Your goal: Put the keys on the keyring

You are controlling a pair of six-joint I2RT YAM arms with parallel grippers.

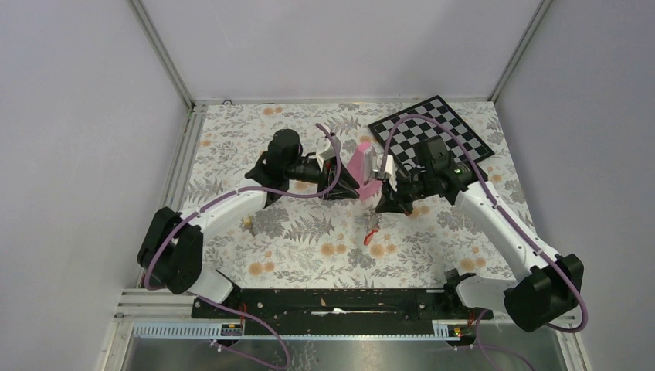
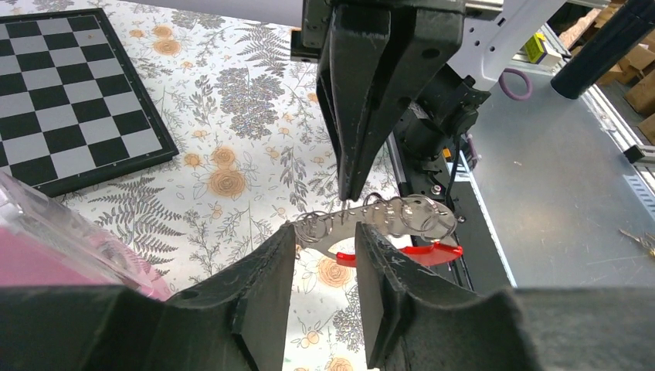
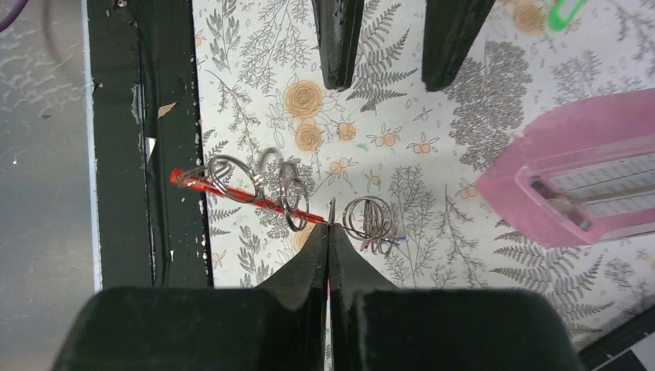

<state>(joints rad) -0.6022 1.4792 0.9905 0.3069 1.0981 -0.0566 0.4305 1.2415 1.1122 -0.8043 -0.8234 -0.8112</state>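
Keyring (image 3: 270, 205): clamped aloft by the right gripper (image 3: 330, 229), presented for threading; left gripper (image 2: 324, 232) is closing, empty, just beside.

From above the keyring (image 1: 370, 236) shows only a tiny red sliver — the pink metronome (image 2: 39, 263) is in view between the grippers

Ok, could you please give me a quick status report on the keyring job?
Left gripper closing, empty. Right gripper shut on keyring, wire rings on it. Pink metronome close by, not touching.
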